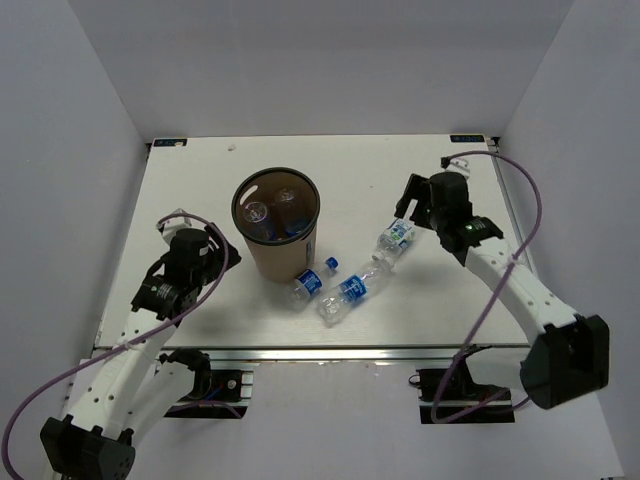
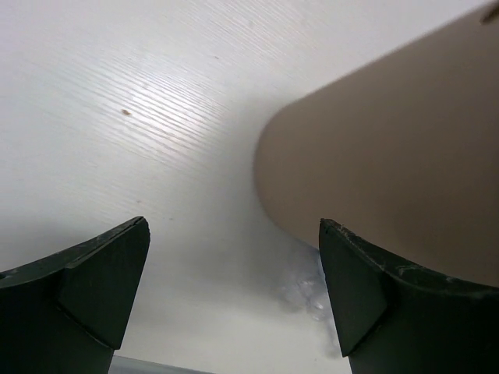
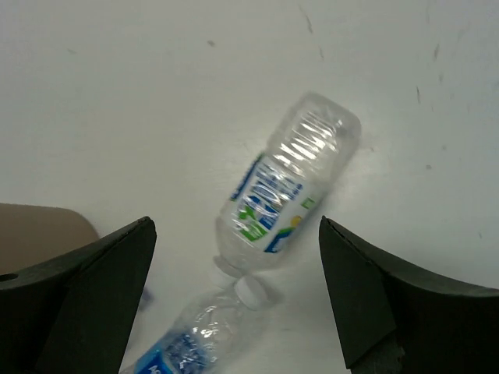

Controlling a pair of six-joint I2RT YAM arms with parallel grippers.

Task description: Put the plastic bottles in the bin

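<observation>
You have two of the small clear crinkled plastic bottles (image 1: 258,212) already in the tall brown cardboard cylinder bin (image 1: 280,262). Three more lie on the white table (image 1: 200,170) just right of it. Your right gripper (image 3: 235,226) hangs open above the farthest bottle (image 3: 282,187), holding nothing. Your left gripper (image 2: 234,226) is spread and empty beside the bin.

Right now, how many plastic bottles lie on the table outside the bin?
3 bottles: one at the bin's base, one just right of it, one farther right. Two more show inside the bin; others may be hidden.
</observation>
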